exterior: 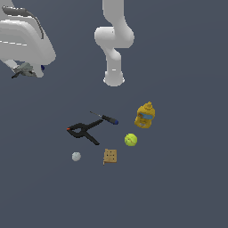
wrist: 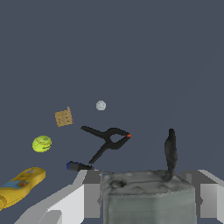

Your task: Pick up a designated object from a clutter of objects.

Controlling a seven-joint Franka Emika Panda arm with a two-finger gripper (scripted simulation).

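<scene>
The designated object, a small grey irregular metallic piece with a blue bit, hangs high above the floor at the exterior view's upper left. My gripper is shut on it. In the wrist view the grey piece fills the space between my pale fingers, and a dark part of it sticks up. Far below lies the clutter: black clamp with orange tip, screwdriver, mustard bottle, tennis ball, pale ball and tan dotted square.
The arm's white base column stands behind the clutter. The wrist view shows the clamp, screwdriver, mustard bottle, tennis ball, tan square and pale ball on the dark grey floor.
</scene>
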